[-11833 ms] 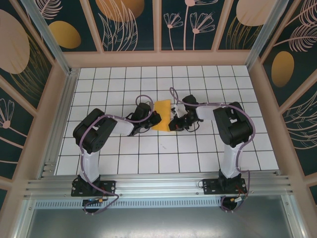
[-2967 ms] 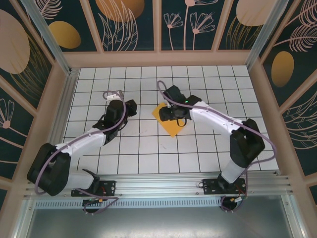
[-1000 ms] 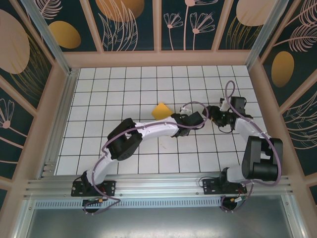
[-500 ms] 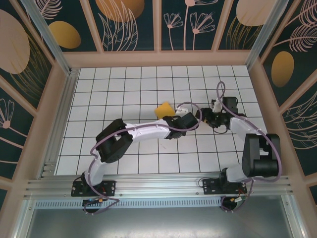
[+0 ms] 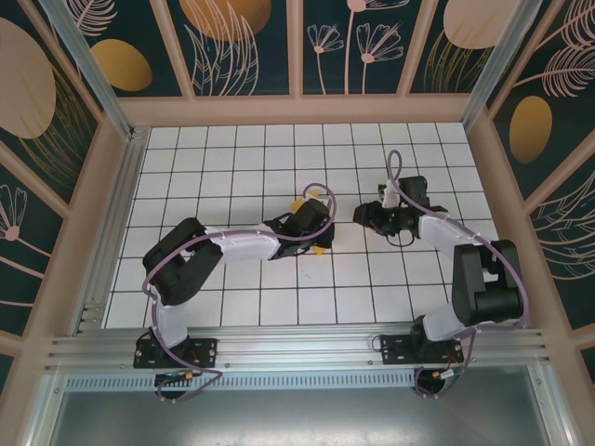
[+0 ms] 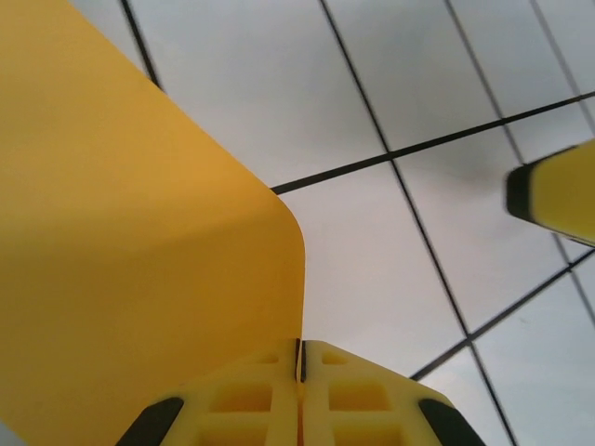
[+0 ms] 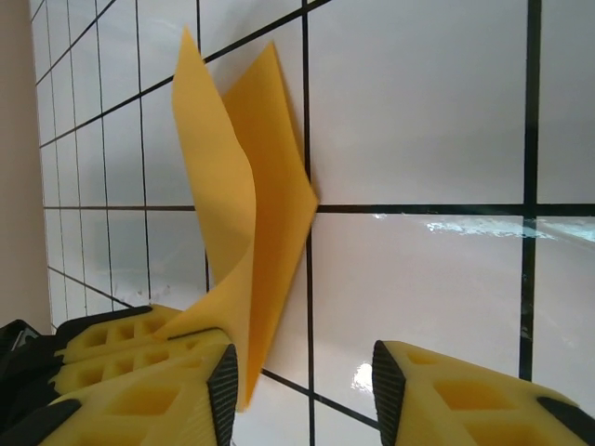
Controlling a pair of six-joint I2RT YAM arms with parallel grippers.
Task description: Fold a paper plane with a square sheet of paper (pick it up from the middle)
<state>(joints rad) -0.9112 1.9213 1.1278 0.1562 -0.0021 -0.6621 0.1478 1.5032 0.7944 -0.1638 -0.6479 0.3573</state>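
Observation:
The square sheet of paper (image 7: 244,177) is orange and stands off the table, bent into two flaps. My left gripper (image 6: 299,346) is shut on its lower edge, and the sheet (image 6: 130,223) rises to the left of the jaws. From above, the left gripper (image 5: 316,230) covers most of the paper (image 5: 297,203) at the table's middle. My right gripper (image 7: 302,372) is open just to the right of the sheet, whose edge hangs beside the left finger (image 7: 149,395) without being pinched. From above, the right gripper (image 5: 364,216) faces the left one. A paper plane is out of view.
White gridded table (image 5: 232,167) inside a walled enclosure with patterned panels (image 5: 242,46). Both arms reach inward over the middle tiles. A yellow fingertip of the right gripper (image 6: 553,181) hangs at the right of the left wrist view.
The left gripper drew back leftward to the paper and is still shut, on its edge. The right gripper followed leftward toward the sheet, and its jaws are now part open.

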